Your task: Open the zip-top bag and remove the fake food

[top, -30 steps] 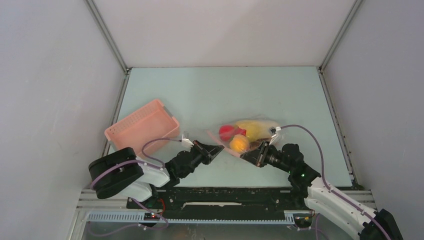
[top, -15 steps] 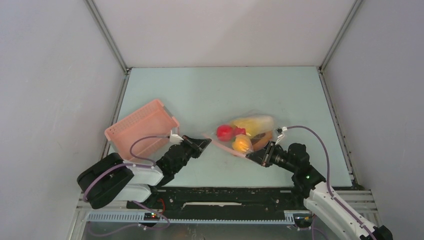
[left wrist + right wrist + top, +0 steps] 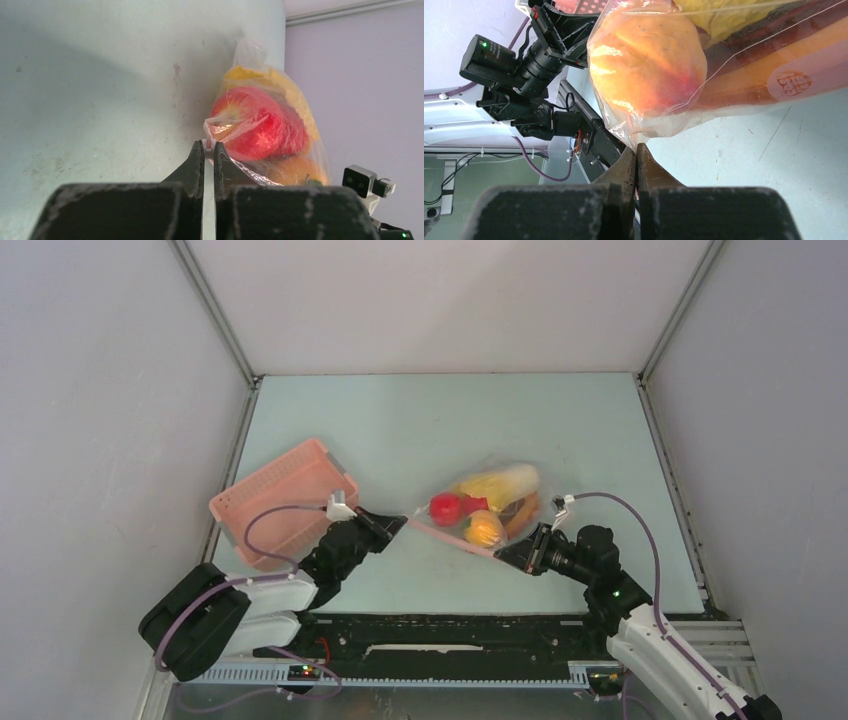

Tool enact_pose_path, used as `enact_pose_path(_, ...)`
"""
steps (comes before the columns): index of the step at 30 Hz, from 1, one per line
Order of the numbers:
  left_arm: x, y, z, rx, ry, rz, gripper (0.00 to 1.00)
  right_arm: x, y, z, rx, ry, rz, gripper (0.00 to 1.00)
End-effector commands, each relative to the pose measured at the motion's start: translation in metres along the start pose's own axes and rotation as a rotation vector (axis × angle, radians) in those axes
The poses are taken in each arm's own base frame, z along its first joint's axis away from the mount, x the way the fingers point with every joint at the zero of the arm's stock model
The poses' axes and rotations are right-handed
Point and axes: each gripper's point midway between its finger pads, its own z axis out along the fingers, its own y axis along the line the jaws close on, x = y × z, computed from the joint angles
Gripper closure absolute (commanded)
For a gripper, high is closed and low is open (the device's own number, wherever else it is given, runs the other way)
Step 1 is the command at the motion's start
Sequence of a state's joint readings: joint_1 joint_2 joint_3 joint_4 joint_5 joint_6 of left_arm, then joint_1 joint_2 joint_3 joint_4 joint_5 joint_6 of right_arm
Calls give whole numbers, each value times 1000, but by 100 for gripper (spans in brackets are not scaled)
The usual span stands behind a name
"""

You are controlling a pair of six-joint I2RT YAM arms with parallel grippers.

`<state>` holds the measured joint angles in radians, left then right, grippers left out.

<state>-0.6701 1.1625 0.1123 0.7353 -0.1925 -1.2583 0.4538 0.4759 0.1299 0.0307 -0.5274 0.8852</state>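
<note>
Two white-and-black arms are lying low over the pale green table (image 3: 450, 420), their tips meeting the same bag from opposite ends. At the far left of the top view, a pink slatted plastic basket (image 3: 280, 498) is sitting at about nine o'clock from the bag.

Just beside the basket, the left arm is pointing from its base toward two o'clock, forearm nearly level with the table. The left gripper (image 3: 395, 525) is pinching a corner of the clear crinkly zip-top bag (image 3: 480, 510). In the left wrist view its jaws are pressing together on a thin fold of plastic at the left gripper (image 3: 209, 150).

The bag is lying near the table's middle, its pinkish strip running taut between the two grippers. Inside it, the fake food is bunching together: a red round fruit (image 3: 445, 507), an orange-yellow round fruit (image 3: 484, 530) and a larger yellow piece (image 3: 495, 485).

The right arm is pointing toward ten o'clock, wrist low. The right gripper (image 3: 503, 554) is clamping the bag's other corner, jaws closed on the plastic just under the orange-yellow fruit.
</note>
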Motion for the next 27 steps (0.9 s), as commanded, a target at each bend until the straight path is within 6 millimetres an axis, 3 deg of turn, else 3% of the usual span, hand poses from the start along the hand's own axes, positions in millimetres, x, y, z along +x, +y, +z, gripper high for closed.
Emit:
enact_pose_path(1,-50,39,3,-165,-207,105,94,-9,10,-2,-18,-13,-35,100)
enact_pose_path(4,-48,34,2,-147,-190,119,85,-9,11,-2,-16,-4,-45,100)
enact_pose_path(9,-45,26,-7,-115,-161,143,53,-9,11,-2,17,19,-70,98)
enact_pose_path(12,-49,18,-16,-109,-155,180,41,-9,13,0,33,37,-93,93)
enact_pose_path(16,-59,2,-35,-111,-156,273,32,-7,13,4,84,61,-136,76)
enact_pose_path(18,-68,-13,-49,-95,-169,326,27,-10,16,4,115,65,-175,58)
enact_pose_path(21,-79,-21,-71,-126,-170,394,19,-13,21,2,176,73,-245,40)
enact_pose_path(27,-109,-50,-119,-107,-255,491,9,-29,38,-12,305,77,-420,22)
